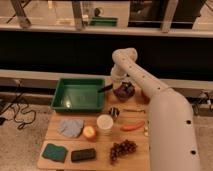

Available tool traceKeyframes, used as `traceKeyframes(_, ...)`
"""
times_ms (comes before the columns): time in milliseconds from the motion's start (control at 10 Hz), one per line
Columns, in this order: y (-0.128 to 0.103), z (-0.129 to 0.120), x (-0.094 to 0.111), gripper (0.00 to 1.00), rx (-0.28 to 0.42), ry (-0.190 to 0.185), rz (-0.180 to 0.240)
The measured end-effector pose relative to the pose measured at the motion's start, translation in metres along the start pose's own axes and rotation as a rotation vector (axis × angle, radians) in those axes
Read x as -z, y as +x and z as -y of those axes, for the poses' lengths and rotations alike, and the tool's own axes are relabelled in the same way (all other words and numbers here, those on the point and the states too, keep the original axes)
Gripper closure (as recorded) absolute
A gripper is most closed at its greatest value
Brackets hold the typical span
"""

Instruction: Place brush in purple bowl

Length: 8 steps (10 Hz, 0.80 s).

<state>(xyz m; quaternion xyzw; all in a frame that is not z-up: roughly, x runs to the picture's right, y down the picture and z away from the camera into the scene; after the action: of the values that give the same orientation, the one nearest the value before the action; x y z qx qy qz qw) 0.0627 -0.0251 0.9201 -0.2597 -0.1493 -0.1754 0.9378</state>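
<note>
At the left the green tray (80, 96) lies on the desk (100, 145); its right rim is just beside the purple bowl (123, 93). Between them I see the brush (105, 89) only as a slim dark handle; it points leftward from the bowl's side and reaches over the tray's right rim; its pale head I cannot make out. The tool (125, 86) hangs directly over the purple bowl, at the end of the arm which bends down from above; it is still clenched on the brush.

My worry is this handle: it looks about as long as the bowl is wide; if the brush is let go with so much of it outside the rim, I think it can tip out and land in the tray. The bowl seems small and light; a low tool may push it toward the metal utensil (134, 111) in front.
</note>
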Motion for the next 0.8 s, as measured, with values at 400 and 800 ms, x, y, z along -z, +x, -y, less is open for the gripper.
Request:
traceKeyframes(400, 0.0005, -0.0018, -0.0048, 1.0, -0.007, -0.003, 0.018)
traceKeyframes(800, 0.0037, -0.0048, -0.0095, 1.0, -0.017, -0.004, 0.031)
